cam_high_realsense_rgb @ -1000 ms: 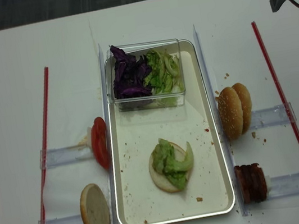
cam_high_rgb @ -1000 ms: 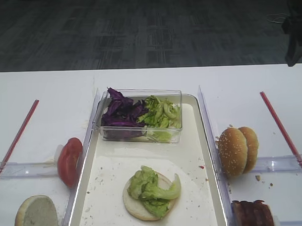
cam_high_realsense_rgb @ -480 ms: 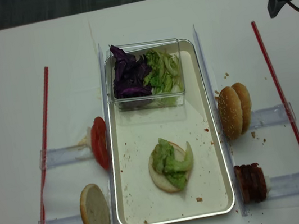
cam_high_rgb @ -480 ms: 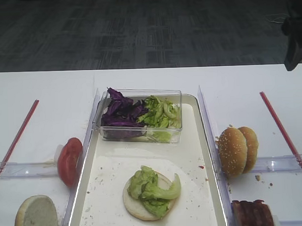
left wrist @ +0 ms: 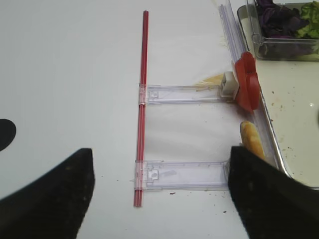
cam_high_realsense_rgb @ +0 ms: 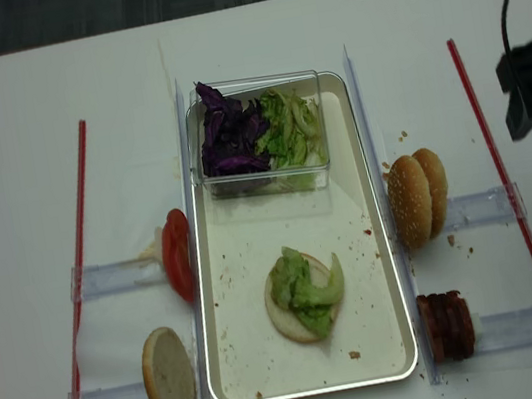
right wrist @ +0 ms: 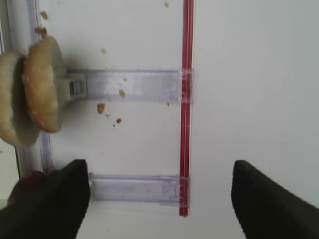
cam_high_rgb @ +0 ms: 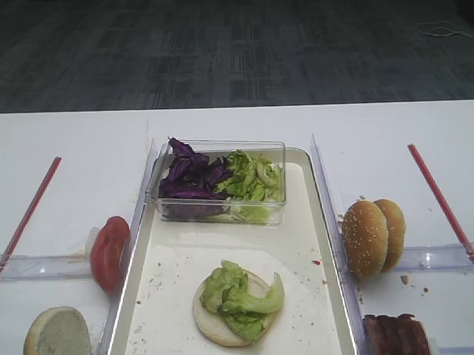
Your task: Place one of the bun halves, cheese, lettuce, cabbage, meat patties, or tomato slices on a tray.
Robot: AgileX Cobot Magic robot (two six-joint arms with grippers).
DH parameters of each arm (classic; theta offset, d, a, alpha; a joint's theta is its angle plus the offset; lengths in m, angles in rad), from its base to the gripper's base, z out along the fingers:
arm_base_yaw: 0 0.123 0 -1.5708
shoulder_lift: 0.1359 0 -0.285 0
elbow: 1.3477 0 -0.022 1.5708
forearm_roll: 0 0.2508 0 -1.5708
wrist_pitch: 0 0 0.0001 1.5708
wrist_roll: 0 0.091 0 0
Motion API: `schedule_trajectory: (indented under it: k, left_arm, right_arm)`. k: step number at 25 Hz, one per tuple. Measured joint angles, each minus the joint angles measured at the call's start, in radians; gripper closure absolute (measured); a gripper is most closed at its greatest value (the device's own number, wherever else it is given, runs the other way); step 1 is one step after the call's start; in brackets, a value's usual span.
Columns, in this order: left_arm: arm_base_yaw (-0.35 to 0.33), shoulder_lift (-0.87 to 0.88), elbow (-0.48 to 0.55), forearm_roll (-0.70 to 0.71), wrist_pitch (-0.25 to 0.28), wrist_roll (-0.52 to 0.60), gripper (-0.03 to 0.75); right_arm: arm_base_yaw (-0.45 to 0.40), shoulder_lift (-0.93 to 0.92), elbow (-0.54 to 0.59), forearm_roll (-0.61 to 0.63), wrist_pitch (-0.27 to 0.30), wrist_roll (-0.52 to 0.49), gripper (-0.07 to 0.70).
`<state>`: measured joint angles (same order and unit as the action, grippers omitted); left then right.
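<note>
moved: right tool (right wrist: 158, 199) came nearer over the table | tool: fingers apart, empty | readable writing: can't tell

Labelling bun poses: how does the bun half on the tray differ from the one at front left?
The bun half on the tray lies flat, topped with lettuce; the front-left bun half stands on edge off the tray, bare. The first is mostly covered, the second fully visible. Both show pale cut faces.
</note>
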<state>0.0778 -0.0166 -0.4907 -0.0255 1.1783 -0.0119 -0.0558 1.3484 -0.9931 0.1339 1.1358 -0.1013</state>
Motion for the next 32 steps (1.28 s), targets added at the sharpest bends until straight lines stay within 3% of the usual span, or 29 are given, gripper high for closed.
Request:
schedule_trajectory:
  k: [6,13,32]
  left_arm:
    - [0.0,0.0,0.0,0.0,0.0,0.0,0.169]
    - [0.0,0.0,0.0,0.0,0.0,0.0,0.169]
    - [0.0,0.0,0.0,0.0,0.0,0.0,0.169]
  right_arm:
    - [0.0,-0.212,0.294,-0.03,-0.078,-0.003,0.02]
    - [0.0,-0.408,0.447,-0.036,-0.082,-0.005,0.02]
    - [0.0,-0.873,0.506,-0.071,-0.047,0.0,0.02]
